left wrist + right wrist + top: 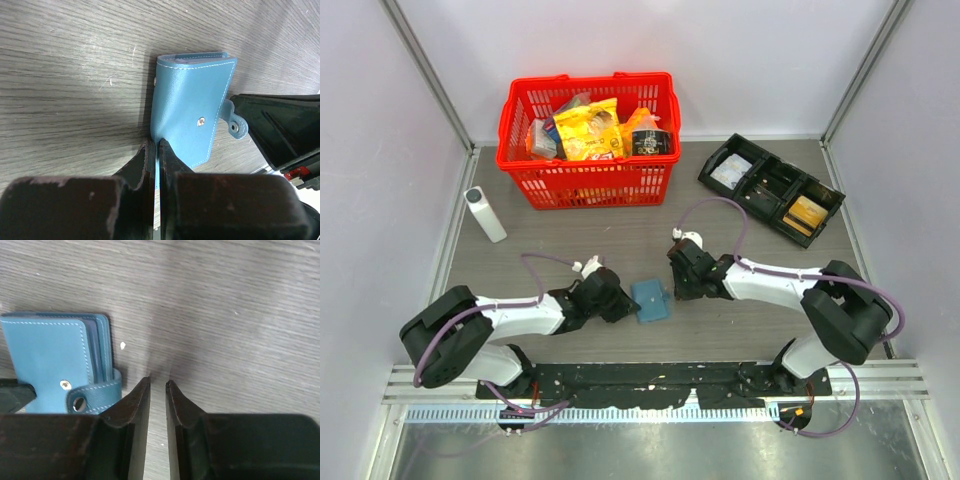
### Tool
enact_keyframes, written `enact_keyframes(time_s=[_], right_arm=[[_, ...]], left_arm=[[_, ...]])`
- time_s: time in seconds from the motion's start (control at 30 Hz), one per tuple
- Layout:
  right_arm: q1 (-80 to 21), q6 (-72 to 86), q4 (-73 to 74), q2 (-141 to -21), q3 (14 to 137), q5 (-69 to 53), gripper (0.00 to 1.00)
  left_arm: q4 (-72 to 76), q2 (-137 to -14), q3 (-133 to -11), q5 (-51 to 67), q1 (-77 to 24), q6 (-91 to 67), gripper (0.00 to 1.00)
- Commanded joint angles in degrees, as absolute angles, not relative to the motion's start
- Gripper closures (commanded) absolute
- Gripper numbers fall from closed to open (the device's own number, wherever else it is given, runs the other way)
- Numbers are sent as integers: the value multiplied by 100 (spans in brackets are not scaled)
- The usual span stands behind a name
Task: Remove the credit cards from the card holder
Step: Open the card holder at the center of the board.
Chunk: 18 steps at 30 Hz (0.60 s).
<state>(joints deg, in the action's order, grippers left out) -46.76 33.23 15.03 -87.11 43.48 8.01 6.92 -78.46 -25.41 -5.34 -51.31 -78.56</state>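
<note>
- Table (570, 250): grey wood-grain top. The card holder (650, 300) lies flat on it near the front edge, between my two grippers.
- Left gripper (156, 150): closed, pinching the near edge of the blue cover, which runs thinly between my fingers.
- Right gripper (157, 385): nearly closed, with only a slit left and bare table showing through it. It holds nothing and stands just beside the strap.
- Card holder, handling: I judge it light, soft and floppy, with a smooth grained skin. It is likely to slide or fold unless one cover stays pinned. The best hold is on a cover's edge, as my left does now.
- Card holder, lie: in the left wrist view its longer side runs away from my left fingers. From above it looks almost square and slightly turned, so I cannot settle the axis there. The opening edge faces my right gripper.
- Strap (235, 125): unfastened, with its ring clear of the stud (200, 120).
- Credit cards: none visible. Only layered pockets show at the opening edge, and I judge the cards stiff, thin and slippery.
</note>
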Motion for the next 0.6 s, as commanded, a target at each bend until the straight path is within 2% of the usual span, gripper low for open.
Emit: enact_keyframes(time_s=[0.0, 0.03, 0.13, 0.2, 0.4, 0.57], right_arm=[[-4720, 3173, 1986, -8227, 4491, 1125, 71], [-4720, 3199, 2047, -8061, 4526, 1247, 63], [-4720, 3243, 2188, -7770, 4631, 1450, 50], [-4728, 3226, 2162, -7568, 4658, 1311, 44], [-5044, 3260, 1565, -7576, 4763, 747, 30], [-5519, 3392, 1582, -8217, 5115, 1317, 26]], left_arm=[[27, -7744, -2514, -703, -5142, -7576, 100], [18, -7691, -2531, -712, -5142, -7559, 100], [-148, -7559, -2645, -799, -5142, -7427, 99], [-298, -7506, -2742, -870, -5142, -7322, 98], [-343, -7620, -2874, -879, -5142, -7163, 98], [-334, -7611, -2892, -896, -5142, -7146, 98]])
